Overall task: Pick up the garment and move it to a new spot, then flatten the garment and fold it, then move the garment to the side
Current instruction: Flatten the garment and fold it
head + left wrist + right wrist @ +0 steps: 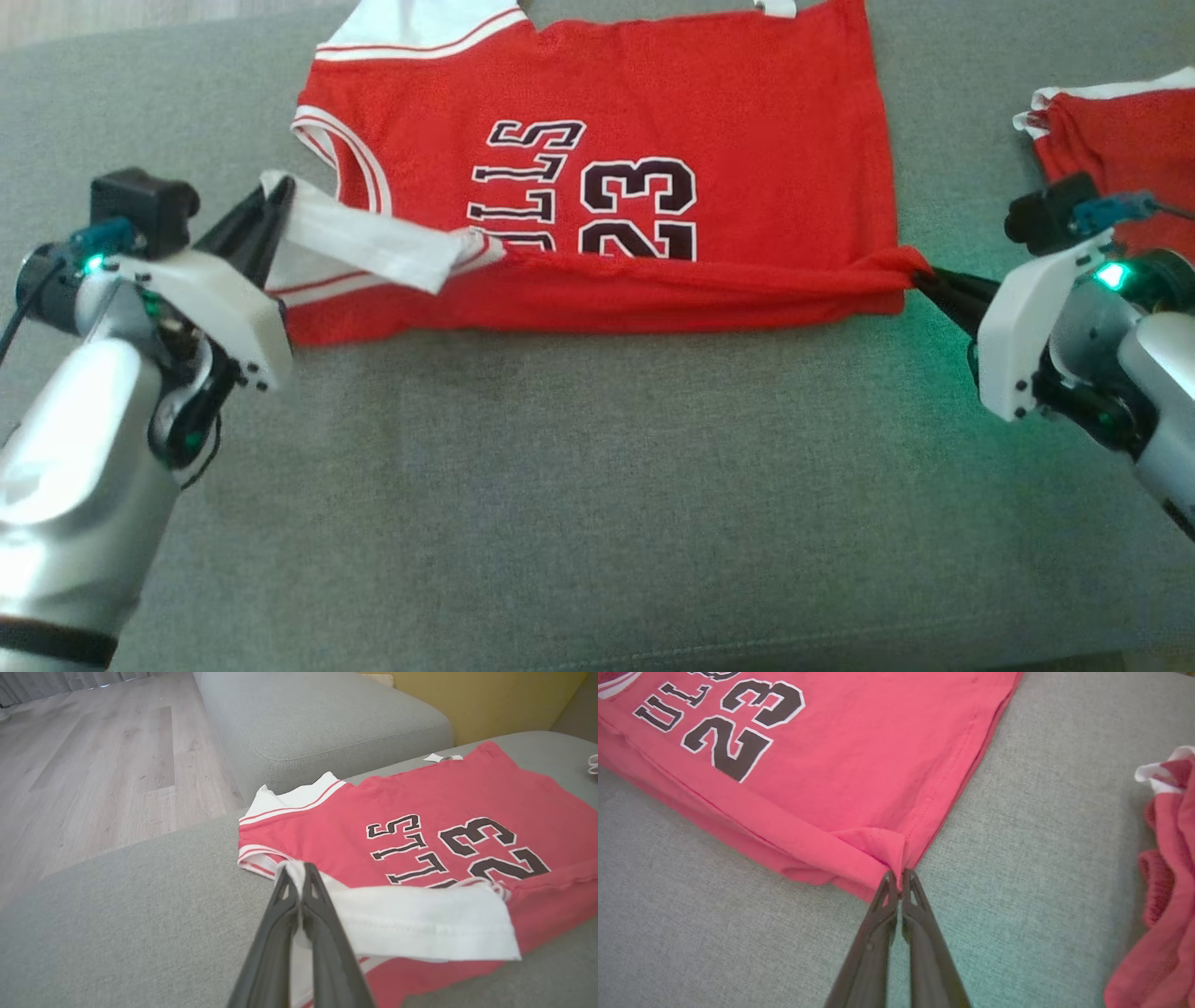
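Garment (747,140), a red sleeveless jersey with black lettering, is laid flat across a grey cushion (597,485), with its near long edge lifted and drawn into a taut ridge. That edge is held at both ends. The left gripper (275,201) is closed tight on the white strap (373,245) at the shoulder end, and the right gripper (924,278) is pinched shut on the hem corner (896,854). The step in hand is judged to be the lengthwise fold. It would be done best if both ends were carried away from the robot together, at one height and one pace, so that the crease is kept straight and parallel to the far edge. Light tension should be held between the two grips to keep the middle from sagging, but not so much that the lower layer is dragged. The strap is seen twisted over and may need laying flat. A second red cloth (1120,131) near the right gripper should be avoided.
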Available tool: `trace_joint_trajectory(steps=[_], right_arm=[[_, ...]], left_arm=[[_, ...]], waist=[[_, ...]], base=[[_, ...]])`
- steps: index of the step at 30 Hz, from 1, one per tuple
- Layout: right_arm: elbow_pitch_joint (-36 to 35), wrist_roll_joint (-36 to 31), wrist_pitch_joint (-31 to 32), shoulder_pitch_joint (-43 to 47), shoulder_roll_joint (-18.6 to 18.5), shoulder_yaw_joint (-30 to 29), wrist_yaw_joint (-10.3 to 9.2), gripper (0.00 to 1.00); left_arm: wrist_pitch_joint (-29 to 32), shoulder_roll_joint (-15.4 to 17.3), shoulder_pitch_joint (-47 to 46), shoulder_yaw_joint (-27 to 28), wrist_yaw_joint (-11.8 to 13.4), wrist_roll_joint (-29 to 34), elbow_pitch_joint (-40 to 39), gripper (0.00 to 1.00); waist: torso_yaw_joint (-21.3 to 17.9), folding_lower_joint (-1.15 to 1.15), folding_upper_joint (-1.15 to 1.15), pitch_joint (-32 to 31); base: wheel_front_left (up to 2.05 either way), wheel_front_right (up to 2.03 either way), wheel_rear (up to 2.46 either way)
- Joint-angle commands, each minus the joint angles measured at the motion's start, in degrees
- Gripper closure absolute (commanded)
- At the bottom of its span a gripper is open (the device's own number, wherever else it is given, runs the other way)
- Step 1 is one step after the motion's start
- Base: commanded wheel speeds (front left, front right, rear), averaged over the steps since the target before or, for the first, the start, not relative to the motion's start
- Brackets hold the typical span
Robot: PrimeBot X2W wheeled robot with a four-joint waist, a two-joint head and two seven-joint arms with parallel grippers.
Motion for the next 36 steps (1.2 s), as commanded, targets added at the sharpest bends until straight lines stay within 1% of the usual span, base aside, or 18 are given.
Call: trace_joint_trajectory(steps=[1,7,9,10,11,13,15,19,23,26,29,31,32,36], right_arm=[[-0.7,-0.4,-0.7,-1.1,-0.6,-0.1,-0.05,1.00],[1.3,-0.2,-1.2,-4.3,0.6,0.8,-0.05,1.00],[1.9,-0.6,-2.2,-5.9,0.8,0.6,-0.05,1.00],[2.5,-0.7,-3.3,-6.6,1.1,0.0,-0.05,0.15],[3.3,-0.3,-3.7,-7.1,1.5,-0.6,-0.05,0.00],[4.5,0.1,-4.9,-8.3,2.1,-1.8,-0.05,0.00],[6.0,0.4,-7.6,-9.4,2.6,-4.1,-0.05,0.00],[8.7,-0.6,-15.8,-10.2,3.9,-9.2,-0.05,0.00],[9.1,-2.3,-25.7,-7.8,6.8,-14.3,-0.05,0.00],[8.9,-4.2,-31.4,-4.6,9.9,-18.4,-0.05,0.00],[7.7,-6.9,-33.8,-0.5,14.0,-23.5,-0.05,0.00],[6.4,-10.5,-34.4,2.6,16.7,-27.1,-0.05,0.00],[6.4,-10.5,-34.4,2.6,16.7,-27.1,-0.05,0.00],[2.3,-18.9,-34.6,10.3,23.2,-35.6,-0.05,0.00]], left_arm=[[-0.7,1.8,-3.5,2.4,-0.1,0.5,-1.0,1.00],[-2.7,0.0,-8.6,1.0,-0.5,1.6,5.3,1.00],[-3.2,-0.4,-10.1,0.7,-0.6,1.8,7.1,1.00],[-3.8,-0.6,-10.9,0.8,-0.3,2.0,8.0,1.00],[-4.6,-0.8,-11.6,0.9,0.3,2.3,9.0,0.00],[-5.8,-1.5,-12.7,0.9,0.9,2.7,10.8,0.00],[-8.1,-2.2,-13.6,1.6,1.7,2.4,12.1,0.00],[-12.5,-4.4,-13.8,4.1,3.2,0.6,12.8,0.00],[-14.4,-6.6,-11.1,8.9,4.8,-2.1,9.0,0.00],[-14.5,-8.7,-6.4,14.7,6.6,-2.6,1.7,0.00],[-14.6,-11.5,0.1,19.2,7.7,-1.4,-5.1,0.00],[-14.6,-13.6,4.3,21.3,7.9,-0.3,-8.4,0.00],[-14.6,-13.6,4.3,21.3,7.9,-0.3,-8.4,0.00],[-14.6,-17.5,11.3,23.5,7.6,2.3,-12.1,0.00]], waist=[[-0.1,0.00,0.00,0.4],[-0.2,0.00,0.00,2.3],[-0.2,0.00,0.00,3.0],[-0.2,0.00,0.00,3.2],[-0.2,0.00,0.00,3.4],[-0.1,0.00,0.00,3.6],[-0.1,0.00,0.00,3.7],[0.1,0.00,0.00,2.9],[0.0,0.00,0.00,1.3],[-0.3,0.00,0.00,-0.2],[-0.7,0.00,0.00,-1.8],[-0.9,0.00,0.00,-2.7],[-0.9,0.00,0.00,-2.7],[-1.2,0.00,0.00,-4.2]], base=[[0.00,0.00,0.00],[0.00,0.00,0.00],[0.00,0.00,0.00],[0.00,0.00,0.00],[0.00,0.00,0.00],[0.00,0.00,0.00],[0.00,0.00,0.00],[0.00,0.00,0.00],[0.00,0.00,0.00],[0.00,0.00,0.00],[0.00,0.00,0.00],[0.00,0.00,0.00],[0.00,0.00,0.00],[0.00,0.00,0.00]])
